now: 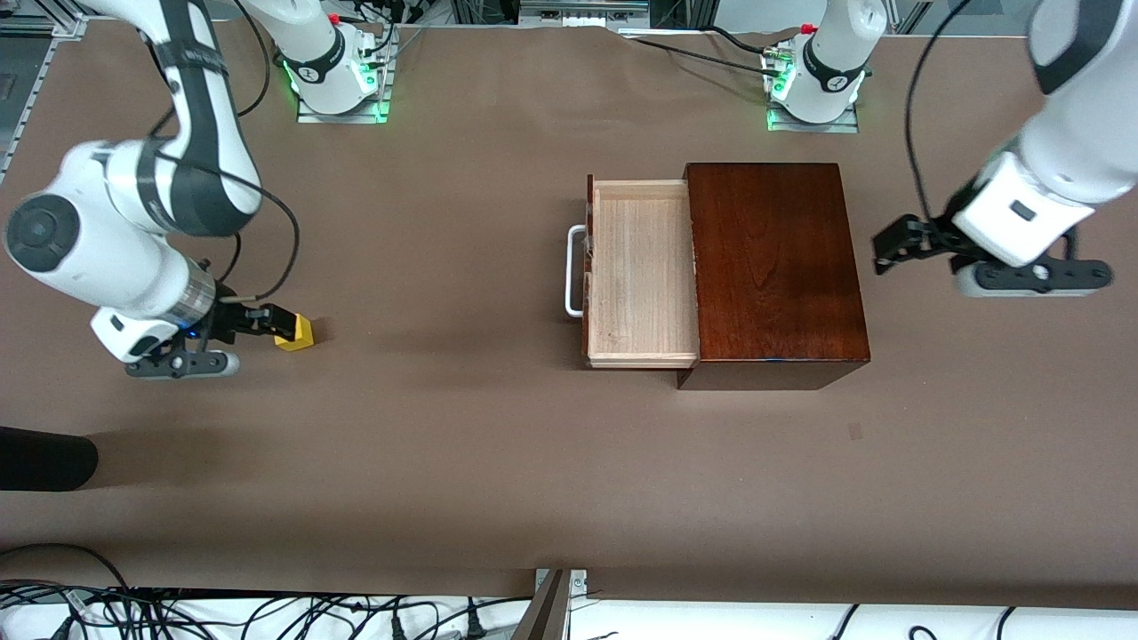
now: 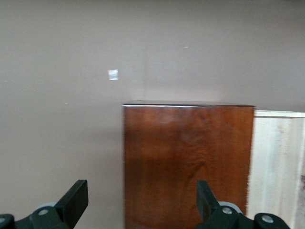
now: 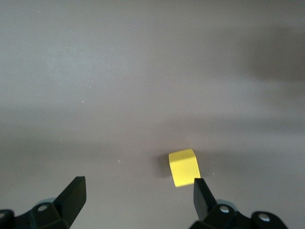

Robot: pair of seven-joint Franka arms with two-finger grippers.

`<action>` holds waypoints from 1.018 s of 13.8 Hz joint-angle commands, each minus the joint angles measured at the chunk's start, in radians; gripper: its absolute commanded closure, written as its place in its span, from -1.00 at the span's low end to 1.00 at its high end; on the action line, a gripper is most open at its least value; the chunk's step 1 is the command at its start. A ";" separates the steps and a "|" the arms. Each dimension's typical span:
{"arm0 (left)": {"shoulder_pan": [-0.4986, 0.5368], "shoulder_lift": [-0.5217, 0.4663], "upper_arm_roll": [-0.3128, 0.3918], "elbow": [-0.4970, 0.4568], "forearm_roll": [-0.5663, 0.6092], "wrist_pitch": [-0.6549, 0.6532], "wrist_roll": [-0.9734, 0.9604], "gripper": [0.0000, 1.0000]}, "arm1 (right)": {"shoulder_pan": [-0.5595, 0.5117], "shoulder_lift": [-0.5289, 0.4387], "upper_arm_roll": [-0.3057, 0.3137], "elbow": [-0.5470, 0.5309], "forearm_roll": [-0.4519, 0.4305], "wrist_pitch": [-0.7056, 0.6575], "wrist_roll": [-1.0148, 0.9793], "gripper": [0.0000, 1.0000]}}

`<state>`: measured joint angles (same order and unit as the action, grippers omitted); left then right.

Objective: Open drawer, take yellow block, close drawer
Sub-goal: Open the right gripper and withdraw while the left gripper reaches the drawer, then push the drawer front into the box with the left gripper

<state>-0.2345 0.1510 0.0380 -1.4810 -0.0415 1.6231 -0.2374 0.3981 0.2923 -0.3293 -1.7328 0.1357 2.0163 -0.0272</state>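
The drawer is pulled out of the dark mahogany box, and its pale wood tray lies bare, with the white handle pointing toward the right arm's end. The yellow block rests on the table at the right arm's end. My right gripper is open well above the table beside it. In the right wrist view the block lies just off one fingertip, not between the two. My left gripper is open at the left arm's end, facing the box, with nothing in it.
A dark rounded object juts in at the table edge at the right arm's end, nearer the front camera. Cables run along the table's near edge. Brown table surface stretches between the block and the drawer.
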 commanded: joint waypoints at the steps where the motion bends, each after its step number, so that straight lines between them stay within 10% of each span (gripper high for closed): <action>1: -0.078 0.059 -0.020 0.054 -0.015 -0.025 -0.145 -1.00 | -0.131 -0.109 0.139 -0.010 -0.062 -0.079 0.035 -1.00; 14: -0.313 0.315 -0.240 0.105 -0.023 0.219 -1.122 -1.00 | -0.236 -0.295 0.205 0.033 -0.186 -0.333 0.043 -1.00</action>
<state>-0.5069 0.3922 -0.1988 -1.4540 -0.0424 1.8245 -1.2400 0.1839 -0.0054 -0.1474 -1.7274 -0.0353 1.7210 -0.0041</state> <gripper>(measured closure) 0.000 0.000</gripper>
